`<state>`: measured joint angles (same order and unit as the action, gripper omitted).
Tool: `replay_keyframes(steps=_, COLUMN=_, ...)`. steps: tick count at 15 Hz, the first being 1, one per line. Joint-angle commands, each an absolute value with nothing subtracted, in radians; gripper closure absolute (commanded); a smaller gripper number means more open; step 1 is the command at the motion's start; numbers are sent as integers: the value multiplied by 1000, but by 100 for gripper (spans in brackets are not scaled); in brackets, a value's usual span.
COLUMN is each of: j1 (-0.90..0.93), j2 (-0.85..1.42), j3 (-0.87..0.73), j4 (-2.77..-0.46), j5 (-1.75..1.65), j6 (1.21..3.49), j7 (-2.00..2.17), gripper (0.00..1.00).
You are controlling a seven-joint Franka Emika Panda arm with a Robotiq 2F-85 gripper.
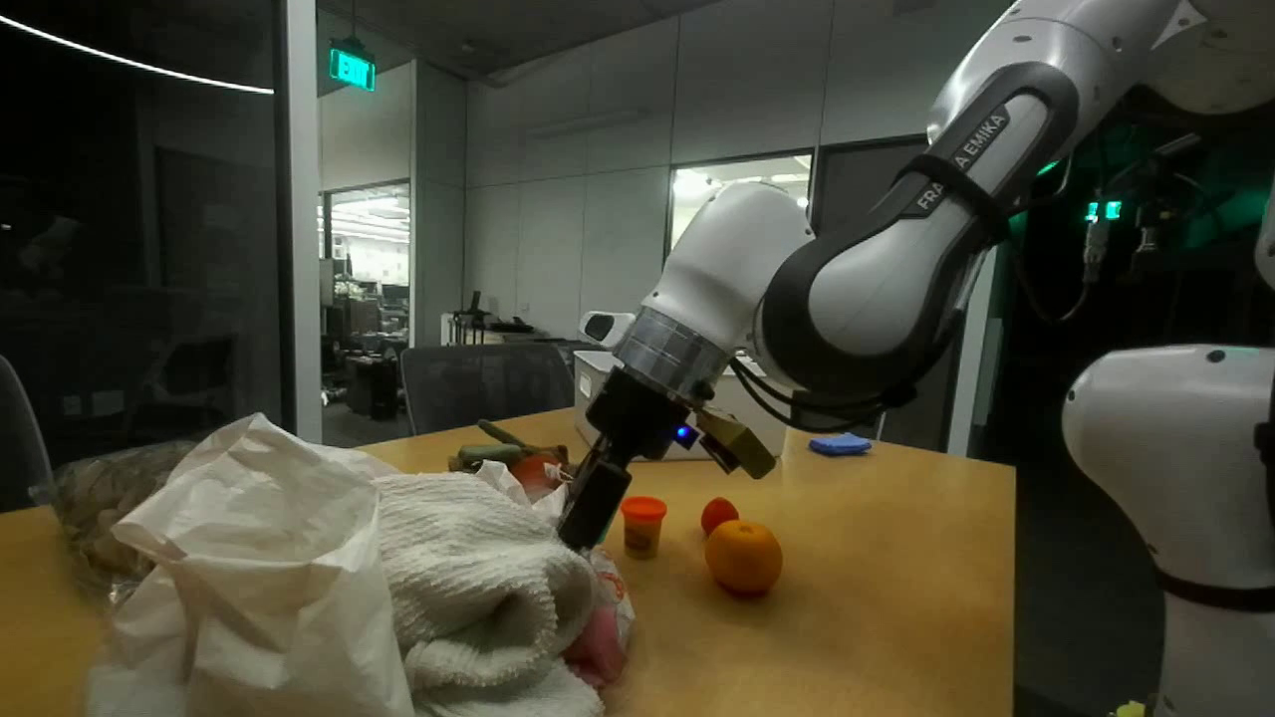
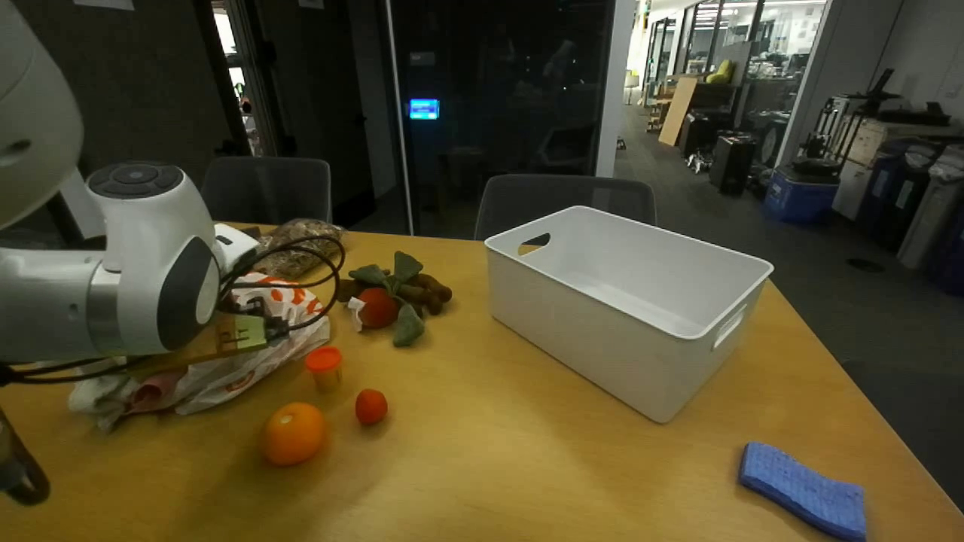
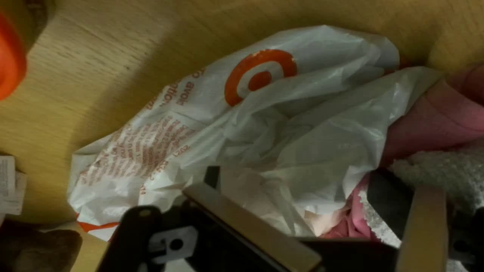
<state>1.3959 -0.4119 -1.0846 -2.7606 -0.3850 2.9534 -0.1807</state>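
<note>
My gripper (image 3: pixel 300 189) is open and points down into a soft heap in the wrist view. A white plastic bag with red ring print (image 3: pixel 261 124) and folds of pink cloth (image 3: pixel 431 121) lie between and beneath the fingers. The right-hand finger is against a white fluffy towel (image 3: pixel 450 173). In an exterior view the gripper (image 1: pixel 586 523) reaches down at the far edge of the towel (image 1: pixel 478 568), with pink cloth (image 1: pixel 598 642) beside it. Whether the fingertips touch the bag is unclear. The arm hides the gripper in an exterior view, where the bag (image 2: pixel 248 369) shows.
An orange-lidded tub (image 2: pixel 325 369), an orange (image 2: pixel 294 434) and a small red fruit (image 2: pixel 371 406) stand near the bag. A plush toy with green leaves (image 2: pixel 407 324), a white bin (image 2: pixel 587 331) and a blue cloth (image 2: pixel 802 489) lie farther off. White crumpled paper (image 1: pixel 269 568) stands beside the towel.
</note>
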Motion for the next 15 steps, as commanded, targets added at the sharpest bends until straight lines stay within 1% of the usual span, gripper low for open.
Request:
replay_keyframes(steps=1, j1=1473, j2=-433, j3=-1153, j4=-2752, j5=-374, j6=2992, j7=-242, gripper=26)
replay_keyframes(steps=2, j1=1481, j2=-432, j3=-1161, j4=-2752, j5=-380, j6=3006, j7=-249, gripper=32)
replay_keyframes(steps=3, j1=1494, j2=-429, j3=-1173, j4=-2751, j5=-380, j6=3019, j7=-255, gripper=42)
replay_keyframes(steps=5, j1=1512, j2=-431, j3=-1191, j4=-2751, j5=-378, j6=3042, j7=-257, gripper=55)
replay_keyframes(steps=6, j1=1518, j2=-426, j3=-1198, j4=-2751, j5=-380, j6=3056, j7=-255, gripper=65)
replay_keyframes(steps=7, j1=1521, j2=-428, j3=-1203, j4=-2752, j5=-381, j6=3067, j7=-254, gripper=71)
replay_keyframes(steps=9, j1=1523, j2=-419, j3=-1205, j4=-2751, j5=-383, j6=3086, j7=-246, gripper=87)
replay_keyframes(steps=11, j1=1518, j2=-415, j3=-1205, j4=-2751, j5=-385, j6=3102, j7=-242, gripper=95)
replay_keyframes(steps=13, j1=1504, j2=-406, j3=-1197, j4=-2752, j5=-389, j6=3120, j7=-236, gripper=98)
replay_keyframes(steps=14, j1=1490, j2=-391, j3=-1185, j4=-2750, j5=-394, j6=3131, j7=-229, gripper=98)
replay_keyframes(steps=15, j1=1463, j2=-373, j3=-1162, j4=-2746, j5=-397, j6=3134, j7=-213, gripper=94)
